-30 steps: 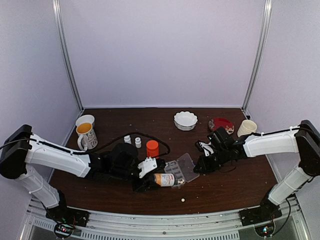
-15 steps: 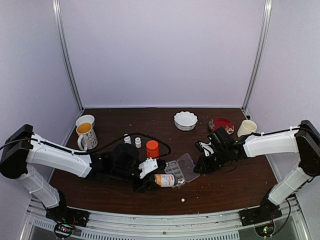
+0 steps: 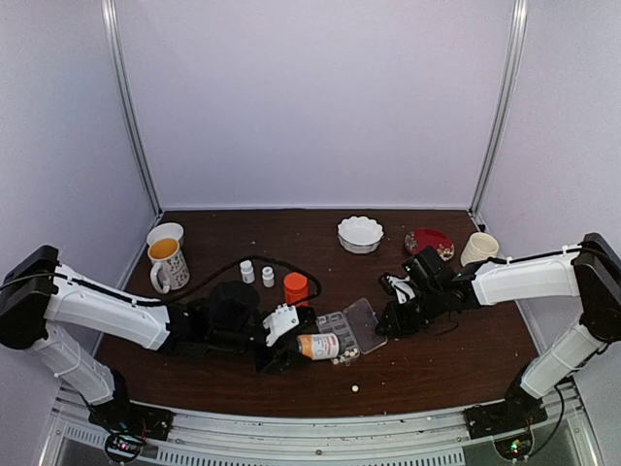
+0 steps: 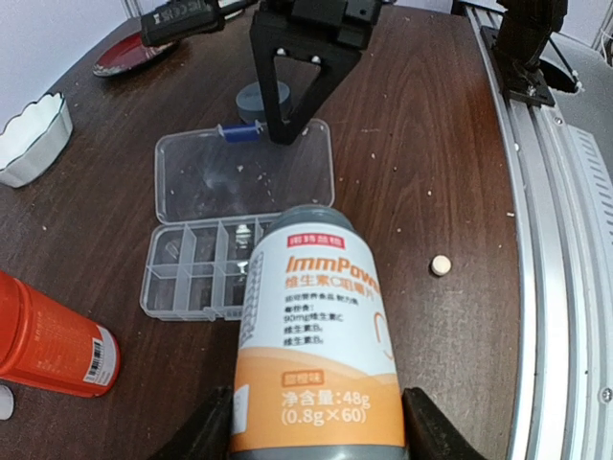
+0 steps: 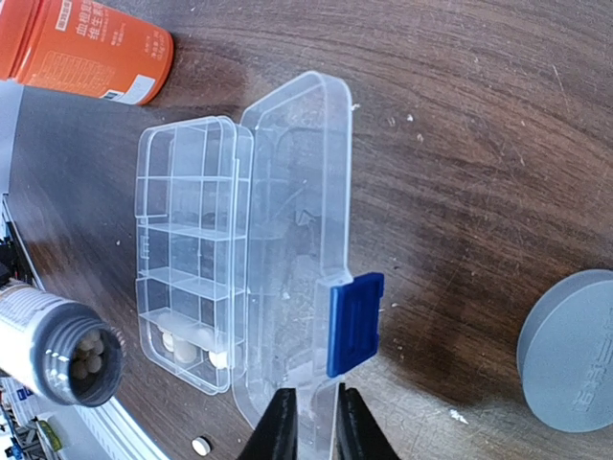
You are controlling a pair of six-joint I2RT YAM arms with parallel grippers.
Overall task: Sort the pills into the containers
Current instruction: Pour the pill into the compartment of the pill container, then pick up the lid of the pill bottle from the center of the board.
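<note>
Robot lab test cell. Plain pale panels (image 3: 310,97) close off 9, 12 and 3 o'clock sides; aluminium posts (image 3: 131,116) in 10 and 2 o'clock corners. Dark wood table (image 3: 291,228) as workbench, metal rail (image 3: 320,434) along 6 o'clock edge, robot arms (image 3: 107,311) mounted at 7 and 5 o'clock. Staged household props: mug (image 3: 167,257) at 10 o'clock; bowl (image 3: 360,234), red plate (image 3: 429,241), cup (image 3: 478,249) toward 1–2 o'clock.

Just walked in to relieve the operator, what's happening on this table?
The left pincer holds an uncapped pill bottle tipped on its side, mouth beside the clear organizer box. The right pincer is slightly open around the rim of the box's open lid. A few pills lie in end cells; most cells are empty. One stray pill lies on the table.
</note>
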